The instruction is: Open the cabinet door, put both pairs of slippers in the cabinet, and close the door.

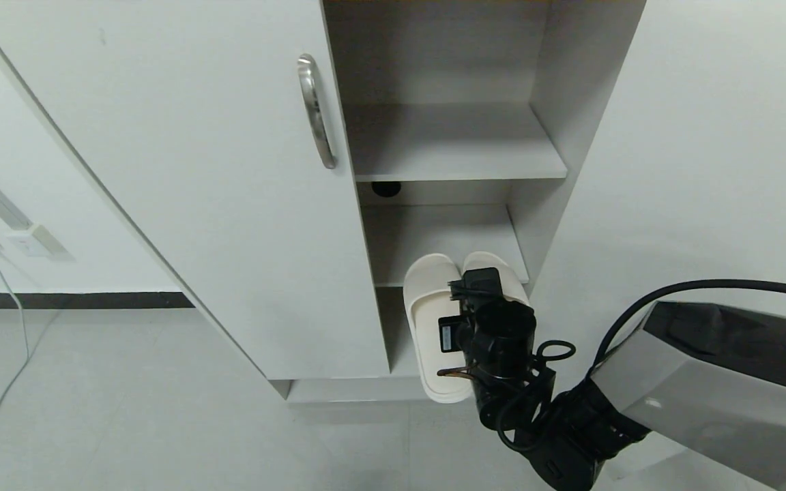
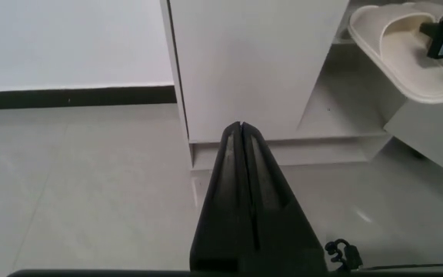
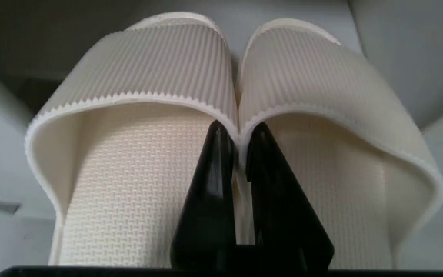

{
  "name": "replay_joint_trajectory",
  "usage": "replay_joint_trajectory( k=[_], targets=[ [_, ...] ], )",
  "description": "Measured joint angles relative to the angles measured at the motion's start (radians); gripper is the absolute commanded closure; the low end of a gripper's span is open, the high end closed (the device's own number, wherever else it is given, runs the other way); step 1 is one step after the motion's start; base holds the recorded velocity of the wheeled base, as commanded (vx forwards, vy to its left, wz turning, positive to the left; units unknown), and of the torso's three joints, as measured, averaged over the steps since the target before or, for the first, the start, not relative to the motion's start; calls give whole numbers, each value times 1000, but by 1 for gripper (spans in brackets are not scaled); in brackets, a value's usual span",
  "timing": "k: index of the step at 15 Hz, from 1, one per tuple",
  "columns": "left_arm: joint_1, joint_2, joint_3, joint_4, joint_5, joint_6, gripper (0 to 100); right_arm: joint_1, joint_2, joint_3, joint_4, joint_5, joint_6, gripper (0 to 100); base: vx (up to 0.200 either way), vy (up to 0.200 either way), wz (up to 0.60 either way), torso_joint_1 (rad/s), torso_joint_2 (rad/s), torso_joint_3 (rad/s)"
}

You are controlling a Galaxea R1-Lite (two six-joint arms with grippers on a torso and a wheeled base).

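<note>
Cabinet: tall white laminate cabinet (image 1: 580,102), open-fronted on its right half, straight ahead of the robot.
Door: flat white cabinet door (image 1: 195,170), shut across the cabinet's left half, clear of the opening.
Floor: pale glossy tiled floor (image 2: 91,192) runs up to the cabinet's base.
Shelf boards: two white horizontal shelf boards (image 1: 454,146) inside the cabinet, one above the other, with a bottom bay beneath them.
Slippers: pair of cream ribbed foam slippers (image 1: 430,320), held side by side just outside the cabinet's opening. The toes overlap the lower board's front edge and the heels hang out over the cabinet's base.
Axis: the slippers' length points into the cabinet, toes first, so the opening lies directly beyond the toes. By my judgement, a forward push should carry them in.
Right gripper: black right gripper (image 3: 237,135), clamped on the two touching inner edges of the slippers, behind the straps. It is the arm nearer the cabinet's opening.
Left gripper: black left gripper (image 2: 241,135), fingers pressed together on nothing, low before the cabinet's base.
Handle: curved brushed-metal bar handle (image 1: 316,112) on the door's edge beside the opening.
Count: one cabinet, two doors, two boards, two slippers making one pair, two grippers, one handle.
</note>
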Motion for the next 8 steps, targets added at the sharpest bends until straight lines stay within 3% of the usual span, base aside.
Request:
replay_joint_trajectory(
  k=[3, 8],
  targets=[
    [0, 0, 0, 0, 0, 0, 100, 1, 0, -6, 1, 1, 0, 100, 200, 0, 0, 4, 1, 1],
    [0, 0, 0, 0, 0, -2, 100, -5, 1, -8, 2, 2, 2, 100, 0, 0, 0, 0, 0, 0]
  ],
)
